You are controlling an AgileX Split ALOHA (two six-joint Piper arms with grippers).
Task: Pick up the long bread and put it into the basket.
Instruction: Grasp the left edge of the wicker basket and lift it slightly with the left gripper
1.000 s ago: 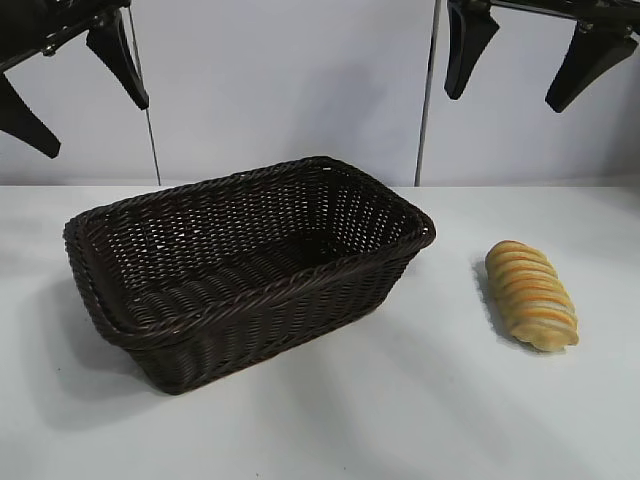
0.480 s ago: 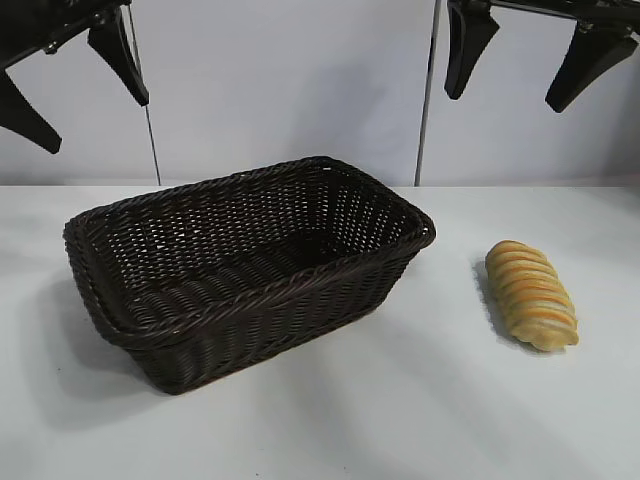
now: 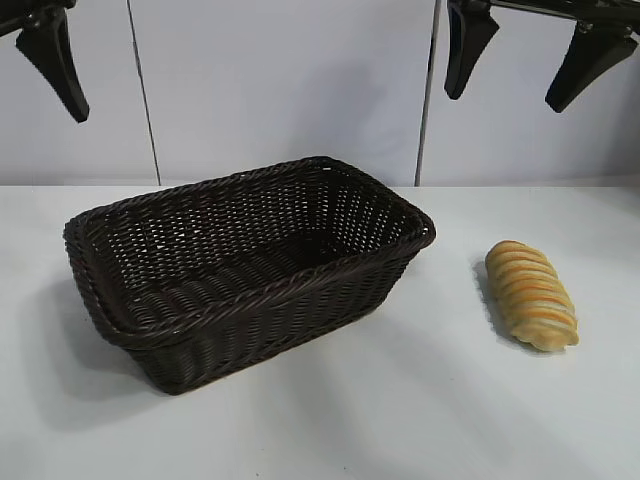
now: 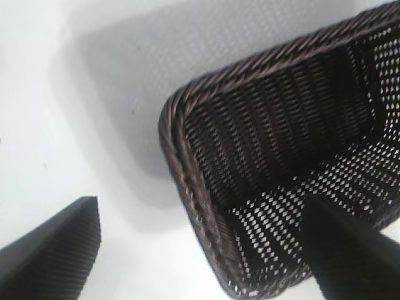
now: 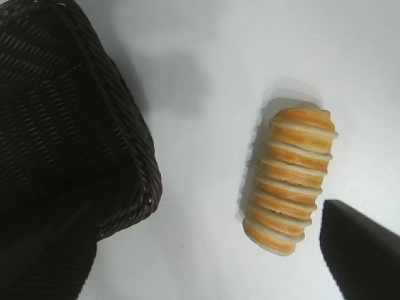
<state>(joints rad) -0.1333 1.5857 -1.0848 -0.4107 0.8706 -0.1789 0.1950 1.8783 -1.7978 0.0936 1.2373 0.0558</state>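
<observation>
The right claw (image 3: 520,60) hangs spread wide and empty high above the long bread (image 3: 531,294), which lies below it on the worktop (image 3: 400,400) beside the empty basket (image 3: 250,180), while the left claw (image 3: 45,55), also spread, hovers above the basket's far end.

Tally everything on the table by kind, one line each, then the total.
Long bread: 1
Basket: 1
Total: 2
</observation>
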